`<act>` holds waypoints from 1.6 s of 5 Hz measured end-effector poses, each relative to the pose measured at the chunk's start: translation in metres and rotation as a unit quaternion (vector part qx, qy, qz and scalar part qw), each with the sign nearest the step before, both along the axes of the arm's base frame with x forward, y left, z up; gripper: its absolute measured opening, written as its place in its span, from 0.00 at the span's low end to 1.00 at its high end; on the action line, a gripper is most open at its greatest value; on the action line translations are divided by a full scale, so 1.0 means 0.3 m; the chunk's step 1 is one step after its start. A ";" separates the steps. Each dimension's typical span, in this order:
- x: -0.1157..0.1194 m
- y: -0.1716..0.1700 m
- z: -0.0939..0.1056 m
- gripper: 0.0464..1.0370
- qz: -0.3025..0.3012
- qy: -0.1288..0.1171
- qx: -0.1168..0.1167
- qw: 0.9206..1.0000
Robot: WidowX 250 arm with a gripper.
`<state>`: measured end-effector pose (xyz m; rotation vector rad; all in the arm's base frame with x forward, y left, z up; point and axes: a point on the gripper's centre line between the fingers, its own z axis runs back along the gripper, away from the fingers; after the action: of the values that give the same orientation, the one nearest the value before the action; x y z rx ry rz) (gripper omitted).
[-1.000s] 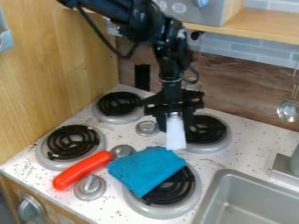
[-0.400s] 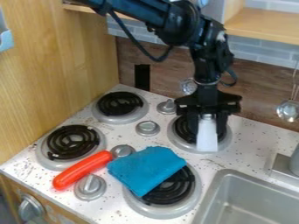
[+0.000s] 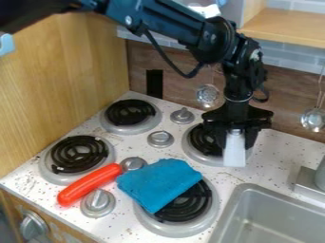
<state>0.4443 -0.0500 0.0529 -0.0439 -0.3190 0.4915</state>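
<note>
A flat, rectangular white piece with a silvery upper end hangs upright between the fingers of the black two-finger tool. The tool has hold of it, its fingers parted by about the width of the piece. The piece hangs over the right-hand side of the black-coil, grey-rimmed back right burner; whether its lower end touches the white, dark-speckled table cannot be told.

Nearer the camera and to the left of the tool, a folded turquoise cloth covers part of the black-coil front right burner. Left of the cloth, its upper end close to the cloth's edge, a smooth orange-red sausage-shaped object lies aslant between the black-coil front left burner and a round silver knob. Another round metal knob stands left of the tool, and a third farther back on that side. The black-coil back left burner lies beyond these, well apart from the tool.

To the right of the tool and nearer the camera is a grey sink basin. Behind the tool, a round perforated metal utensil hangs to the left, and a round metal ladle-like utensil to the right, before a brown wood-grain wall panel.
</note>
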 end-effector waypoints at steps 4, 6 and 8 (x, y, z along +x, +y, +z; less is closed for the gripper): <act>0.036 -0.041 -0.048 0.60 0.005 -0.009 0.016 1.000; 0.018 -0.049 -0.077 0.60 0.012 0.013 0.004 1.000; -0.028 -0.052 -0.110 0.93 0.013 0.047 -0.004 0.999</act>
<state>0.4360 -0.0655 0.0199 -0.0242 -0.2251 0.5199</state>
